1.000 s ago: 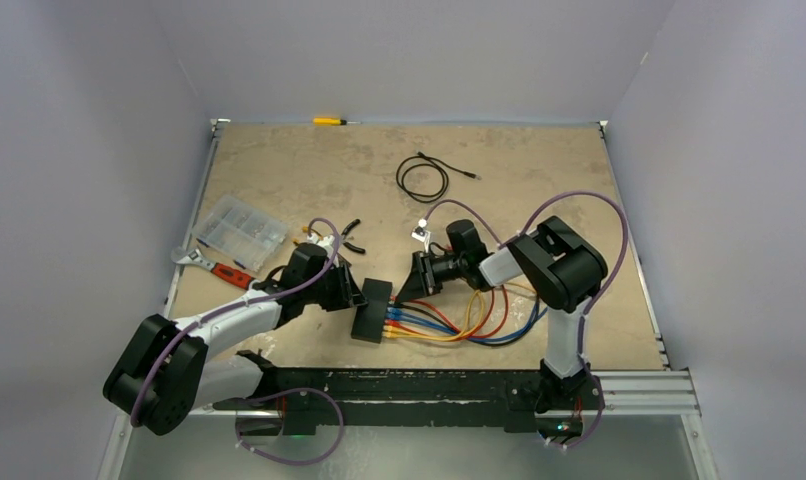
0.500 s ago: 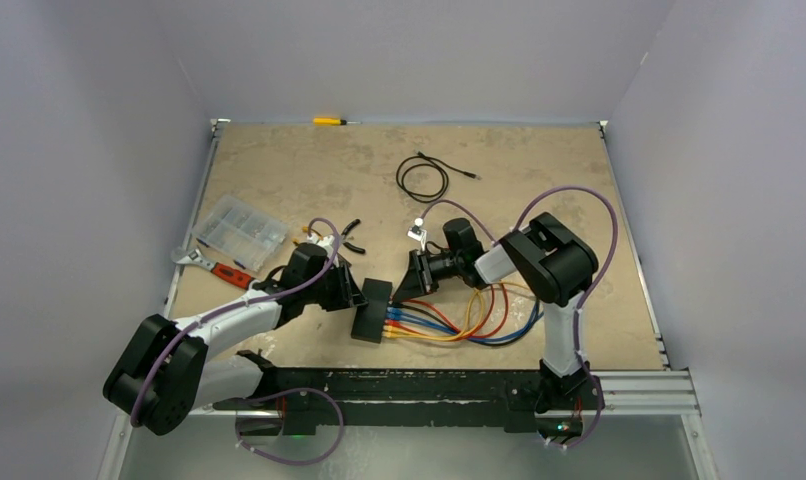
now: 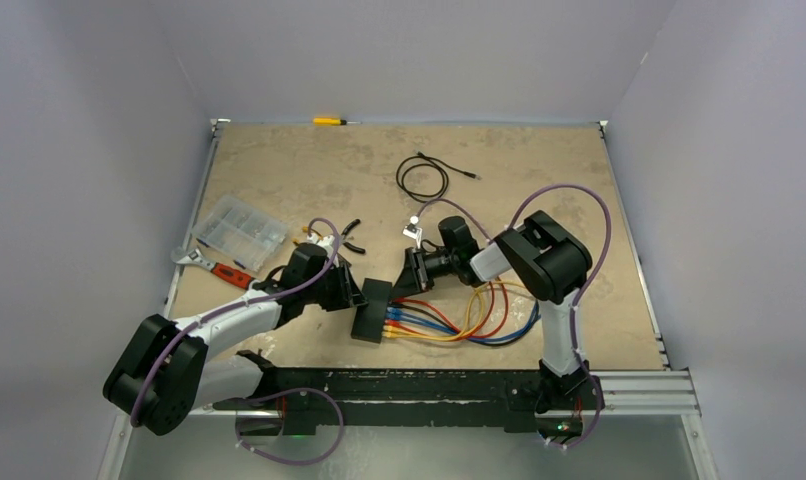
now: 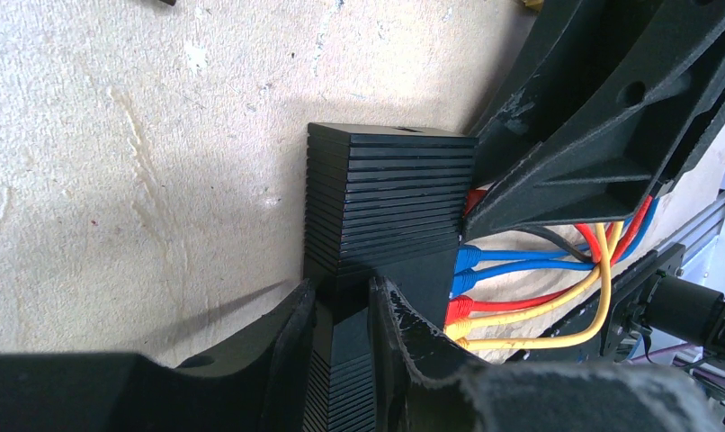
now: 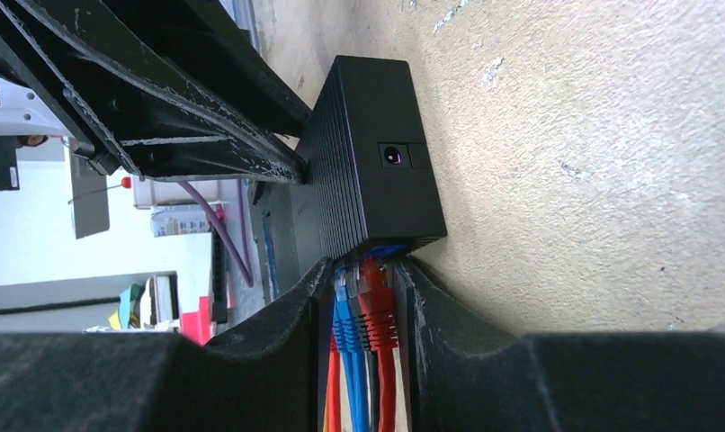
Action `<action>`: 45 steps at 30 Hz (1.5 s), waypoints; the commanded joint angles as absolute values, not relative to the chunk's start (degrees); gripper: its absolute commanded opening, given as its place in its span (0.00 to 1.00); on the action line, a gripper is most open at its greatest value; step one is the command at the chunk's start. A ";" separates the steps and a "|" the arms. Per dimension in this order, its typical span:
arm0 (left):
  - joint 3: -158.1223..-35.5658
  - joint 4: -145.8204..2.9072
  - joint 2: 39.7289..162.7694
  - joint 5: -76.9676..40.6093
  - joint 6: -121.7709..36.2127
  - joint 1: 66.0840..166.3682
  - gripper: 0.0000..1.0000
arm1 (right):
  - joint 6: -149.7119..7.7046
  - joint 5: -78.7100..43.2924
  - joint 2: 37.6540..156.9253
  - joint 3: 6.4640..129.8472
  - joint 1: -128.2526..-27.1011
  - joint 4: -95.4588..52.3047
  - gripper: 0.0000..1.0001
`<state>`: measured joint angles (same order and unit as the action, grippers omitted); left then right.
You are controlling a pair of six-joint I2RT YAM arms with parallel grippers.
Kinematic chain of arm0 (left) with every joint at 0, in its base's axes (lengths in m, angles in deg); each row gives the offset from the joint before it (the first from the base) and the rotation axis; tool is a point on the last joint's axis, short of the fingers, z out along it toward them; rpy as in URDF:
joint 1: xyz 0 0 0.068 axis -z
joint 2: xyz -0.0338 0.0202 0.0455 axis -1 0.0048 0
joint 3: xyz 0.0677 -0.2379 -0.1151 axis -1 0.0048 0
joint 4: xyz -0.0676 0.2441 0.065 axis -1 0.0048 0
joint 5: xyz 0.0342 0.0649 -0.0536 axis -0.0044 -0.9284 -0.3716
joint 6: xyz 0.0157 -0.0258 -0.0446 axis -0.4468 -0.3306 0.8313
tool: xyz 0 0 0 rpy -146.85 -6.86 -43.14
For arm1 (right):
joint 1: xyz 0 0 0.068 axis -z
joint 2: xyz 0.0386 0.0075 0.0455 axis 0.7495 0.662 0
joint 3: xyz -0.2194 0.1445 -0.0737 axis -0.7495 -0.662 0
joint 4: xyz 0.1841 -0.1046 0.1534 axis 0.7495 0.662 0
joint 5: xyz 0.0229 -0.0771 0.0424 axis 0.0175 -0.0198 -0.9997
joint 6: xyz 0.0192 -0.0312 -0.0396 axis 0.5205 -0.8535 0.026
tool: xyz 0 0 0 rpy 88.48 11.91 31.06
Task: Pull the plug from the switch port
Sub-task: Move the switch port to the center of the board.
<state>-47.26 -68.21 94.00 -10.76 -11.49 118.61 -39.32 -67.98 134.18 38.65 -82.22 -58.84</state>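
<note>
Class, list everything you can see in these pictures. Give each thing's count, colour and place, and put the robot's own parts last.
switch: one, black, near centre of the table, between the two hands
network cables: several, red, blue and yellow, plugged into the switch's right side
coiled cable: one, black, far centre
screwdriver: one, yellow, far edge
compartment box: one, clear, left side
wrench: one, silver with red handle, beside the box
black-handled tool: one, behind the left hand
table: one, tan
left hand: one, black, clamped on the switch's left side
right hand: one, black, fingers either side of the plugs, grip unclear
</note>
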 commanded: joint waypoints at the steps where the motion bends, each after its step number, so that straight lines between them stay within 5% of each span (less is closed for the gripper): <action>1: -47.39 -64.95 94.41 -12.56 -12.48 118.57 0.26 | -42.22 -59.39 137.39 38.86 -82.69 -54.52 0.33; 8: -47.46 -63.97 93.46 -13.38 -12.68 118.56 0.26 | -42.31 -59.54 137.00 37.92 -82.88 -54.81 0.26; 20: -47.43 -63.33 93.26 -14.06 -12.43 118.63 0.25 | -40.42 -62.79 136.07 33.52 -82.83 -60.55 0.44; 36: -47.18 -63.55 93.85 -14.20 -12.06 118.61 0.26 | -40.46 -62.72 137.32 33.79 -82.75 -59.36 0.07; 45: -47.20 -61.55 94.02 -17.38 -11.24 118.59 0.19 | -42.82 -61.86 135.04 34.93 -82.53 -54.82 0.00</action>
<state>-47.50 -66.74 93.30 -12.35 -11.29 118.63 -38.55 -66.54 133.90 36.01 -82.55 -63.47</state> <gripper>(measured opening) 0.217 0.175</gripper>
